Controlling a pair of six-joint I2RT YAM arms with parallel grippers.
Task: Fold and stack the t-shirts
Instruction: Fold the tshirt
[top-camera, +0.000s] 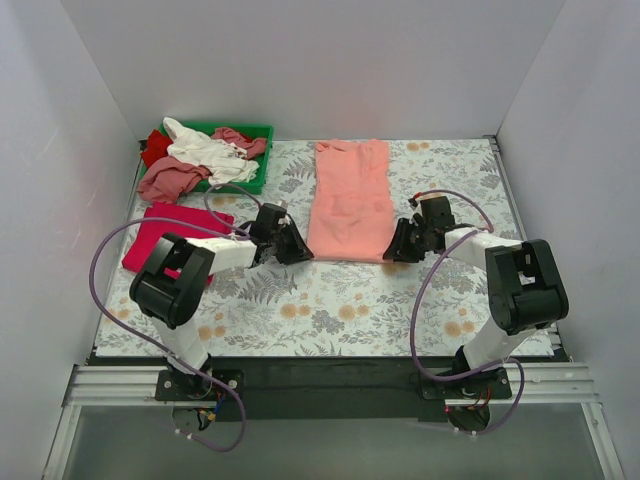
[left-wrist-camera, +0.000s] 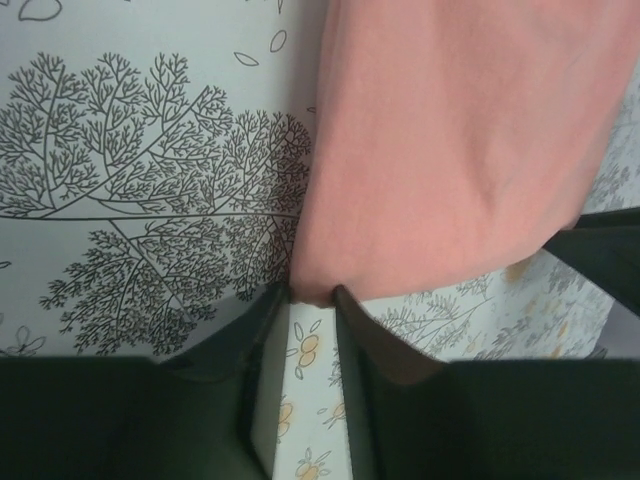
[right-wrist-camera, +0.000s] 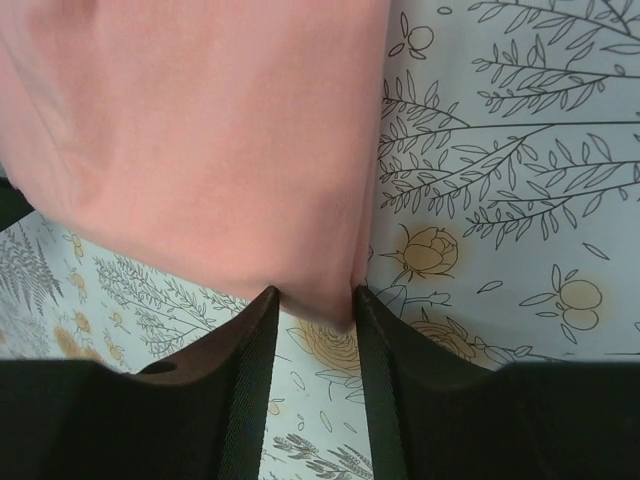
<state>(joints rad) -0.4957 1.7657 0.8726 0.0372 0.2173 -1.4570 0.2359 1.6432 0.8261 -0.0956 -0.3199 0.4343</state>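
Note:
The salmon-pink t-shirt (top-camera: 350, 200) lies in a long narrow strip on the floral table, running away from me. My left gripper (top-camera: 296, 248) is at its near left corner, open, the corner (left-wrist-camera: 312, 285) sitting between the fingertips. My right gripper (top-camera: 395, 247) is at its near right corner, open, the fingertips straddling that corner (right-wrist-camera: 320, 300). The shirt fills the upper part of the left wrist view (left-wrist-camera: 450, 130) and the right wrist view (right-wrist-camera: 200, 130). A folded magenta-red t-shirt (top-camera: 172, 235) lies at the left.
A green tray (top-camera: 262, 130) at the back left holds a white tee (top-camera: 205, 152), a dusty-rose tee (top-camera: 170, 180) spilling over its edge, and a red one (top-camera: 155, 148). White walls enclose the table on three sides.

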